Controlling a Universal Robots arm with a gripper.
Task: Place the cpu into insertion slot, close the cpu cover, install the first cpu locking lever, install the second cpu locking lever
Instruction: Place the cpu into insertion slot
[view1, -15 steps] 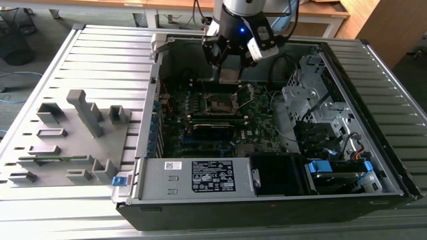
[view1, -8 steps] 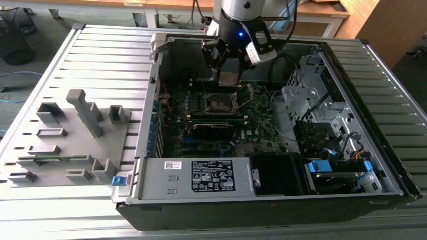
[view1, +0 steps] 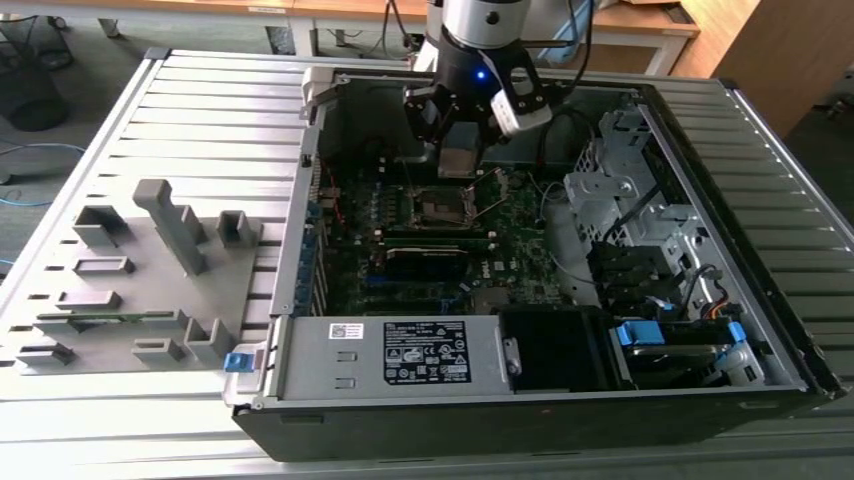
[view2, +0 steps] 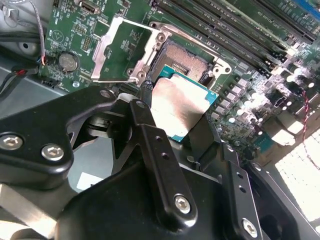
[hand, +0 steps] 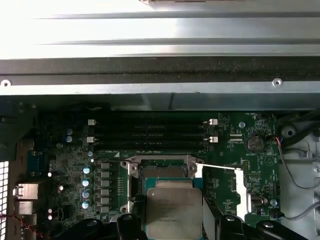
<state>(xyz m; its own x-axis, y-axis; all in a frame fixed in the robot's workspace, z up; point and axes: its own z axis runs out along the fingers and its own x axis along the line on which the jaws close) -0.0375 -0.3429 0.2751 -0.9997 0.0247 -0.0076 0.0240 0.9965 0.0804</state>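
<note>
The tool pinches the cpu just above the insertion slot, the cpu cover flipped open beside it

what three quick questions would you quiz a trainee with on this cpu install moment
1. True or false: the cpu already sits in the insertion slot.
2. The cpu cover is: A closed over the insertion slot, B swung open beside it, C held in the gripper.
3. Fill in: the gripper is shut on the ____.

Key: 1 false, the gripper holds the cpu short of the insertion slot; 2 B; 3 cpu.
</note>
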